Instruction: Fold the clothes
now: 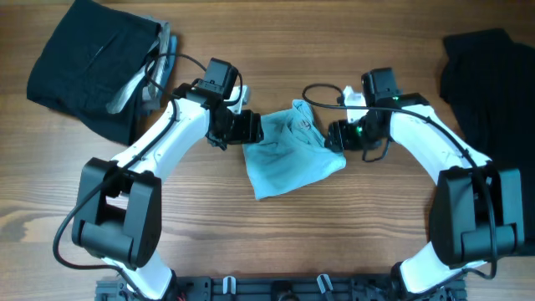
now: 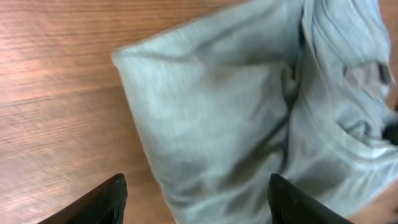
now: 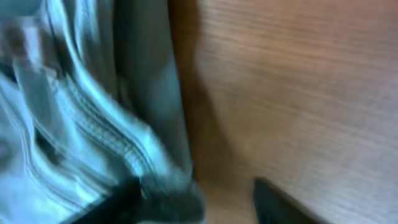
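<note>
Light blue short-sleeved collared fabric shirt (image 1: 288,150) lies mid wooden desk (image 1: 276,242), already a compact, slightly skewed bundle, collar and label at its upper right. It sits between the two arms.

Step, as I judge it: tidying or making the last fold on this bundle. To do it well:
- take the thick folded edges, all layers at once, not a single loose layer
- both sides at matching height, lift low, so the stack does not open up
- carry one edge over the other, then press flat; no dragging across the wood
- watch the loose lower-left corner, likely to flop out

Left arm (image 1: 180,125): reaches in from the left, wrist tipped down over the shirt's left edge. Jaws apart, straddling the folded edge in the wrist view, fabric between the two fingers (image 2: 102,202) but not pinched.

Right arm (image 1: 426,138): bent in from the right, wrist low at the shirt's right edge by the collar. Jaws apart, bare wood showing in the gap; one finger sits against or under the seam, blurred, contact unclear.

Black folded fabric garment with grey piece (image 1: 84,58) at far left corner, black crumpled fabric garment (image 1: 485,75) at far right; the right one partly behind the right arm in view.
</note>
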